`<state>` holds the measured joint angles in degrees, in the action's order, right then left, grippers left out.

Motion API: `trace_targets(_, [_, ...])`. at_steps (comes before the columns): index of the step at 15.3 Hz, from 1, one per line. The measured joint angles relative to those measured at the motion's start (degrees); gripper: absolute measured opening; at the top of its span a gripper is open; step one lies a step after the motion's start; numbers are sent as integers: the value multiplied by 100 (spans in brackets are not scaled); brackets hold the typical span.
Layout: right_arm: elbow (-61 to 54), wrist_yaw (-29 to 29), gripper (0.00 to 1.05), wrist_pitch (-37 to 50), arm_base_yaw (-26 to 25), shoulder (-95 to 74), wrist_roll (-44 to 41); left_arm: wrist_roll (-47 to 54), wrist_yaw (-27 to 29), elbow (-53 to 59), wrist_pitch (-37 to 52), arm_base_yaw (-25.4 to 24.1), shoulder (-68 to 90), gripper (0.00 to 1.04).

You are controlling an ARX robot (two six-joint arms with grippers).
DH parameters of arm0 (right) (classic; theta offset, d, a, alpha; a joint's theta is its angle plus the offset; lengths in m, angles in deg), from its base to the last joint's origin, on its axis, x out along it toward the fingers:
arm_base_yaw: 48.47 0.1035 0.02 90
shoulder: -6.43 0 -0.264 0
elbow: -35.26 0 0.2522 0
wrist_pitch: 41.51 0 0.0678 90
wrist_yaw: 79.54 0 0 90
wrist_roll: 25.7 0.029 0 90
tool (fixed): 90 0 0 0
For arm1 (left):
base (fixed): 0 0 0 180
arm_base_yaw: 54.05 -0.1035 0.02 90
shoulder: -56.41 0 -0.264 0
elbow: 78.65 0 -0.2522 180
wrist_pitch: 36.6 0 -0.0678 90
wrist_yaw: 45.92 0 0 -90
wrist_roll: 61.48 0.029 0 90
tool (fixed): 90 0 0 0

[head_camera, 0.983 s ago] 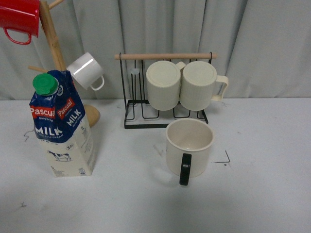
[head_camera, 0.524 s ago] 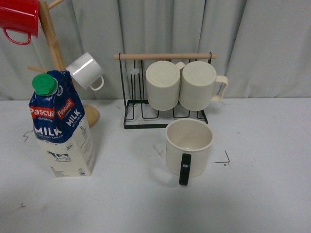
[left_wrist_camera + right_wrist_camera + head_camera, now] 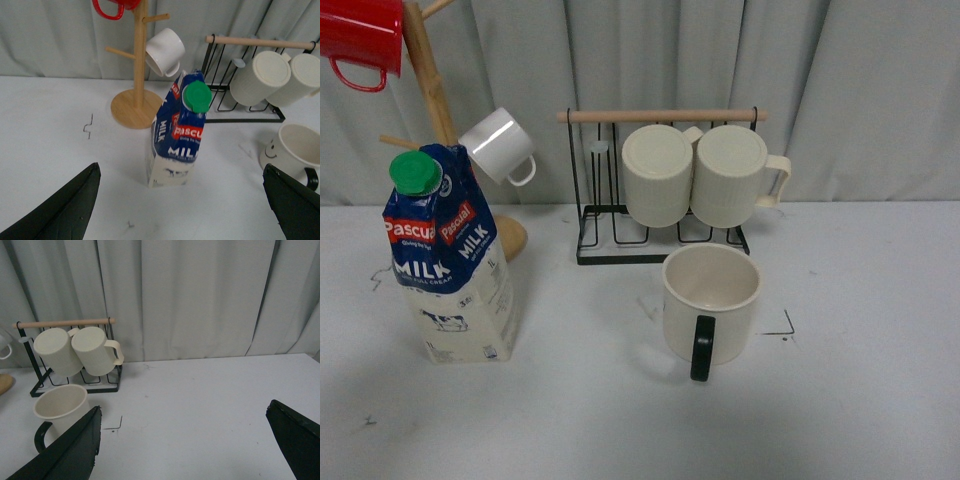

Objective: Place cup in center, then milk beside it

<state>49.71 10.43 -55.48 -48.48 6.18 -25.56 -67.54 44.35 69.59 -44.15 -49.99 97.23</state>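
Left hand [image 3: 181, 170]: spread wide, its two dark fingers [image 3: 65, 210] far apart, holding and touching nothing.
Right hand [image 3: 185, 406]: likewise wide open and empty.
Front view: neither hand shows.
Open room, left: the pale surface [image 3: 620, 430] is bare in front of the carton. Behind the carton stands a wooden mug tree [image 3: 430, 90] with a red mug [image 3: 360, 35] and a small white mug [image 3: 498, 145] hung on it.
Open room, middle: a black wire rack with a wooden bar [image 3: 660, 116] stands just behind the cup. It carries two ribbed cream mugs [image 3: 658, 175].
Open room, right: bare surface from the cup to the edge of the front view, with a small drawn corner mark [image 3: 782, 328] just beside the cup.
Milk: the tall blue-and-cream carton with a green cap [image 3: 450, 260] stands upright at the left, ahead of the left hand, in line with the gap between its fingers and apart from them.
Cup: the large smooth cream mug with a black handle [image 3: 710, 300] stands upright near the middle, well apart from the carton, handle toward the robot. In the right wrist view one finger overlaps it; in the front view nothing touches it.
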Motion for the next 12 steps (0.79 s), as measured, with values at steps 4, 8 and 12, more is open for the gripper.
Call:
trace_targets(4, [0, 0, 98, 2, 0, 0, 0, 55, -398, -1023, 1963, 160, 2549, 98])
trace_targets(8, [0, 0, 98, 0, 0, 0, 0, 570, -341, -1816, 2479, 529, 4363, 98])
trace_targets(12, [0, 0, 98, 2, 0, 0, 0, 841, 33, -2048, 2581, 474, 4894, 98])
